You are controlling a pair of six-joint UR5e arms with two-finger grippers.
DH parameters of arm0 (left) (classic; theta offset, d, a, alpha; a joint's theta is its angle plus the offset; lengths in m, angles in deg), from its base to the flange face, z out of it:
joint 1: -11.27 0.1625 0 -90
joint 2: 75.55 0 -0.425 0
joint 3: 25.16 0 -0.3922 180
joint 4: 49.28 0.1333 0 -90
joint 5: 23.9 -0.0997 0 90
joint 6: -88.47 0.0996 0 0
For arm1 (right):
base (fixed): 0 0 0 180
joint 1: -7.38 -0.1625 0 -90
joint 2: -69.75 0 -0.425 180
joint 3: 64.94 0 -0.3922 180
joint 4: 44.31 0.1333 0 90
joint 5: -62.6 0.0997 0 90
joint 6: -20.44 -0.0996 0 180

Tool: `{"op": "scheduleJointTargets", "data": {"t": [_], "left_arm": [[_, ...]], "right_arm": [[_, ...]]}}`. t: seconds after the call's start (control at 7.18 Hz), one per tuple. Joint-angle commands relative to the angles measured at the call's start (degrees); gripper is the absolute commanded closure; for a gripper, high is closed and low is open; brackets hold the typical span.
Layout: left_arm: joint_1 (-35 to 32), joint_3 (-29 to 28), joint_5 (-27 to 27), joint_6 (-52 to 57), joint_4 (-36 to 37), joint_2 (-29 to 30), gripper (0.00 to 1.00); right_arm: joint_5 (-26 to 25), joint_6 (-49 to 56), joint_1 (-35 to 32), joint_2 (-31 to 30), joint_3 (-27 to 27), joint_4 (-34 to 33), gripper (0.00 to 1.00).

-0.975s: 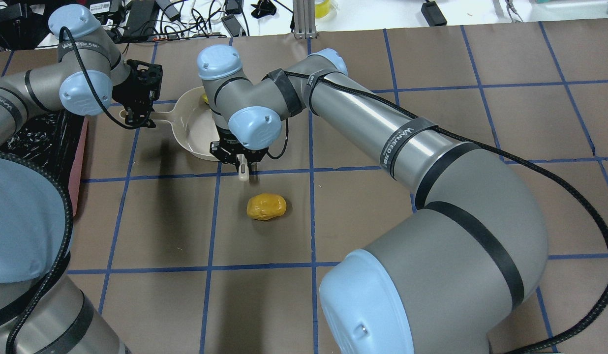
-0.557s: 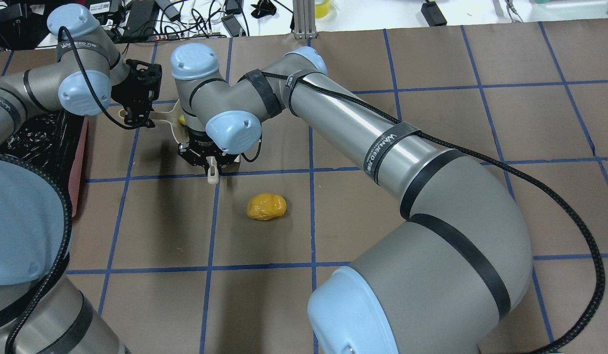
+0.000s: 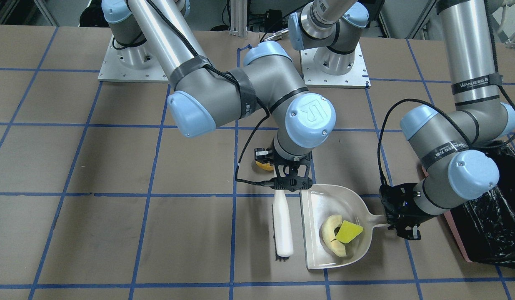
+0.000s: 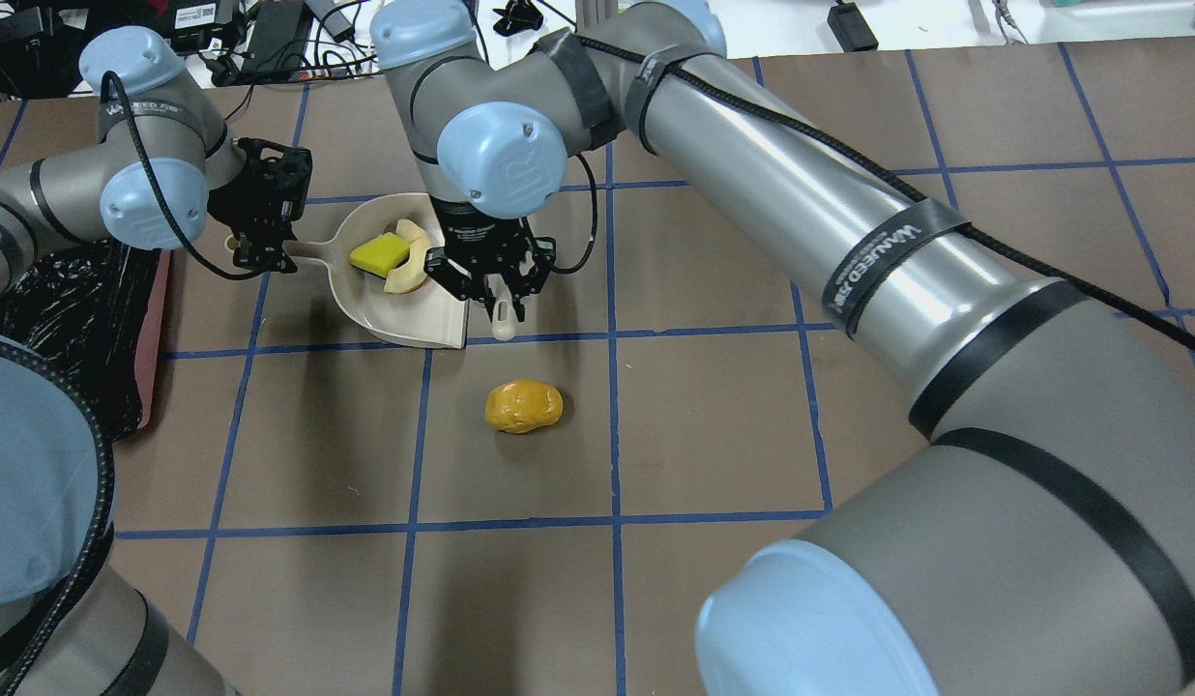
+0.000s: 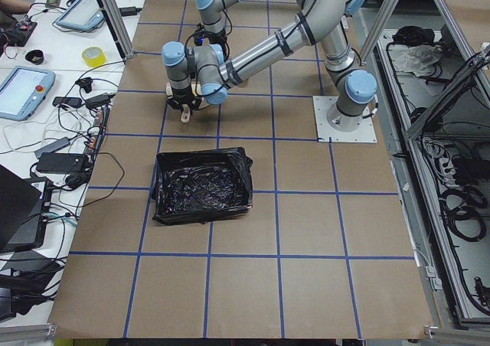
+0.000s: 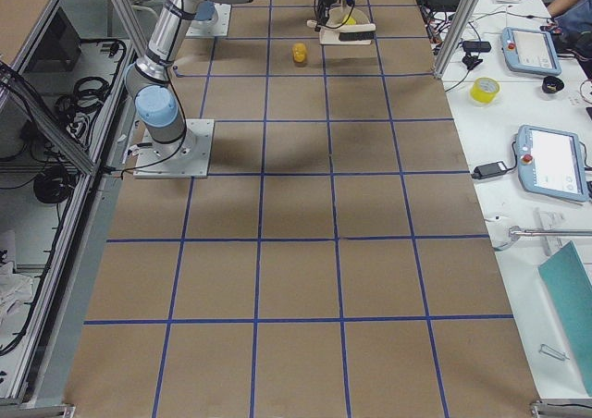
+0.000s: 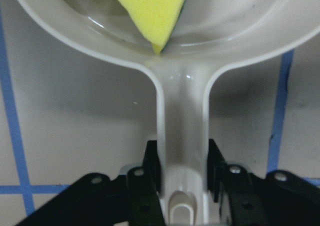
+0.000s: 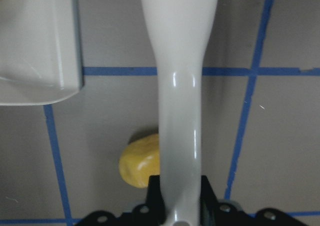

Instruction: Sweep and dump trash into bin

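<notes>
The cream dustpan (image 4: 396, 317) lies on the table with the yellow-green sponge wedge (image 4: 379, 254) and the pale curved slice (image 4: 411, 263) inside. My left gripper (image 4: 266, 247) is shut on the dustpan's handle (image 7: 182, 131). My right gripper (image 4: 491, 282) is shut on a white brush (image 3: 282, 227), which is held up above the table just beside the pan's open edge. The orange-yellow lump (image 4: 524, 406) lies alone on the table, nearer the robot than the brush. It also shows in the right wrist view (image 8: 139, 160). The bin (image 4: 154, 329), pink with a black bag, stands to the left of the pan.
Brown paper with blue tape grid lines (image 4: 612, 425) covers the table. The right arm's long forearm (image 4: 810, 222) crosses over the table's middle. Cables and gear (image 4: 298, 29) lie beyond the far edge. In the front view the bin (image 3: 454, 233) sits just behind the left wrist.
The right gripper swept the brush left across the pan, then swung back right to the pan's open edge. The sponge and slice now show inside the pan. The orange lump has not moved.
</notes>
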Motion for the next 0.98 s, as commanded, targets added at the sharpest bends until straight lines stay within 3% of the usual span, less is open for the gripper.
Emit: {"op": "scheduleJointTargets", "data": {"t": [0.0, 0.42, 0.56, 0.84], "left_arm": [[2.3, 8.5, -0.2, 2.8, 0.7, -5.9, 0.96], [2.0, 24.0, -1.7, 2.4, 9.7, -15.4, 0.95], [1.7, 27.6, -5.0, 2.4, 12.7, -17.1, 0.95], [1.5, 30.2, -5.3, 2.4, 13.0, -20.6, 0.95]], "right_arm": [[-0.9, 0.7, 2.7, -9.0, -12.3, 1.4, 1.0], [-0.3, 0.4, 4.5, -20.6, -38.2, -16.9, 1.0], [-0.5, -2.2, 4.3, -23.9, -44.2, -19.3, 1.0], [0.0, -7.0, 3.6, -26.6, -51.5, -24.2, 1.0]]}}
